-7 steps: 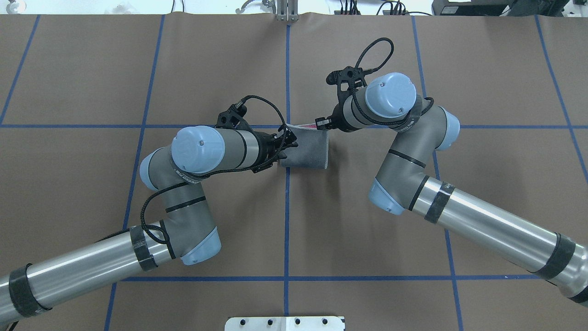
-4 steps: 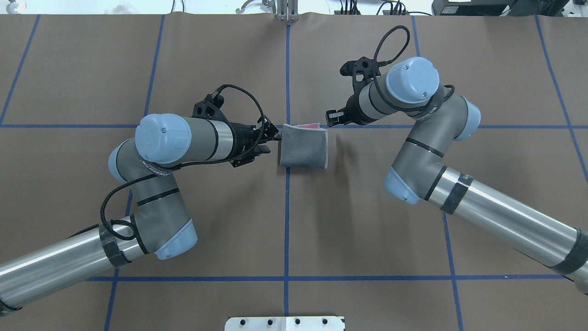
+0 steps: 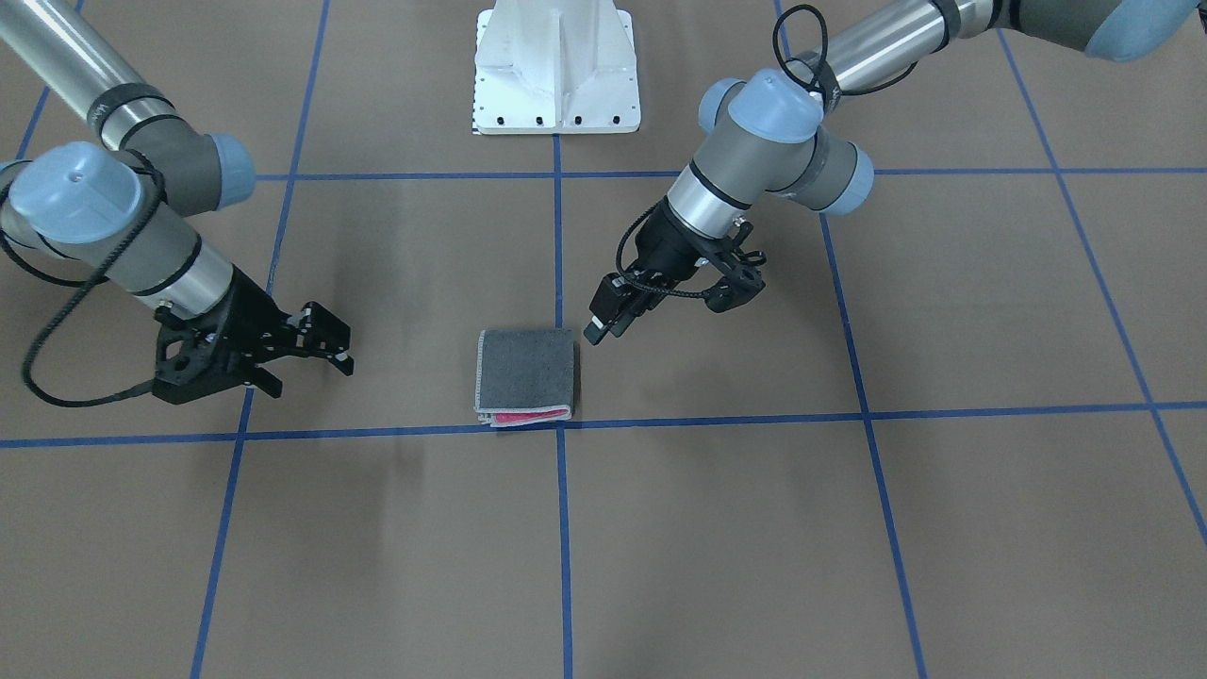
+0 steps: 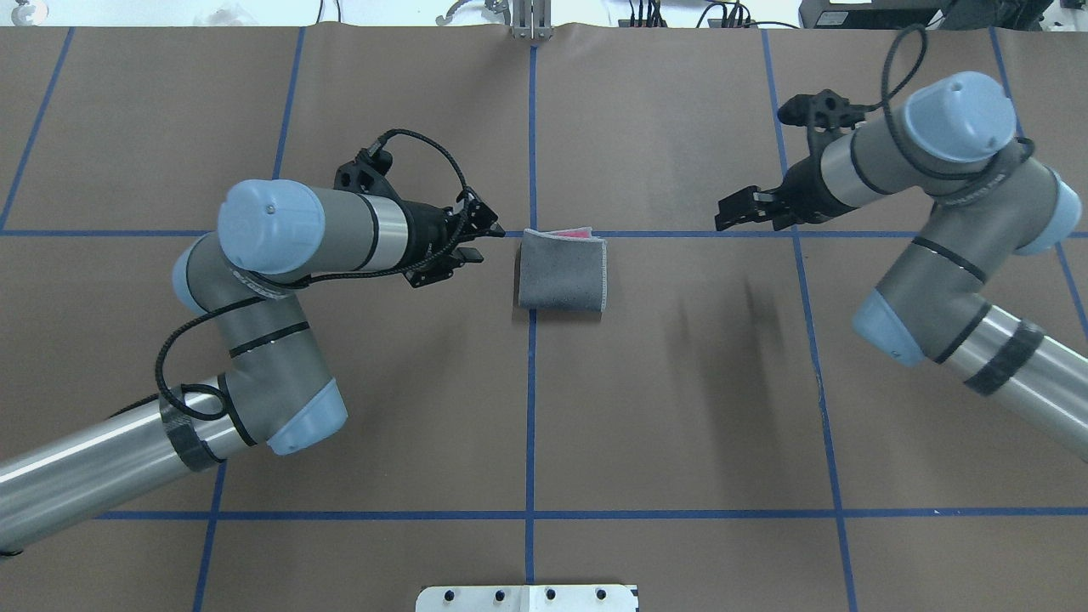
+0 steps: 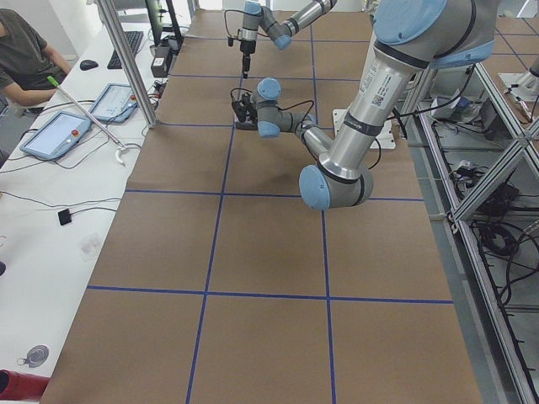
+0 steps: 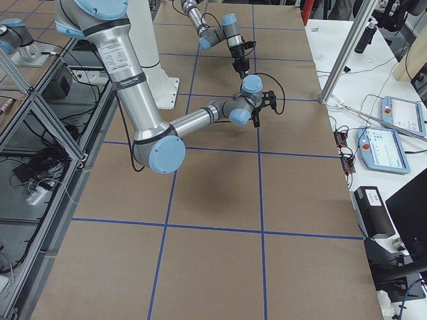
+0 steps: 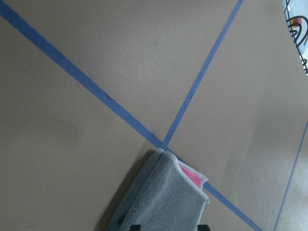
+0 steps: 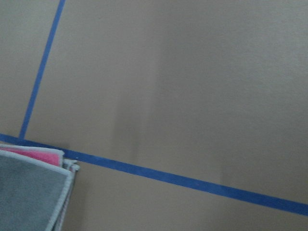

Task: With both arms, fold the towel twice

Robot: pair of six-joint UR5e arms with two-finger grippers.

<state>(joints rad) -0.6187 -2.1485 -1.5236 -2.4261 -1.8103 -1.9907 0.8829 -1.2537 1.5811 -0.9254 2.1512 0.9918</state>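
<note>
Left gripper (image 4: 486,243) hangs at 9 o'clock of the towel (image 4: 561,274), just beside it and not touching; the wrist view shows the fingertips apart and nothing between them. Towel lies near table (image 4: 680,408) centre, flat, grey face up, pale stitching along its 3 o'clock edge, pink layers peeking out at 12 o'clock, where it meets a crossing of blue tape (image 4: 531,408). Right gripper (image 4: 729,212) sits well apart at about 2 o'clock, claw spread, empty. Judgement: the packet looks quartered, so both folds read as done and the step in hand is letting go and clearing off. Next move calls only for lifting away without snagging the loose pink edges. Surface is brown sheeting gridded in tape, with a white base plate (image 4: 527,597) at 6 o'clock. Side views show a white bench (image 5: 50,210) with tablets (image 5: 57,135), a seated person (image 5: 25,50), and a metal frame (image 5: 497,194) with cables.
</note>
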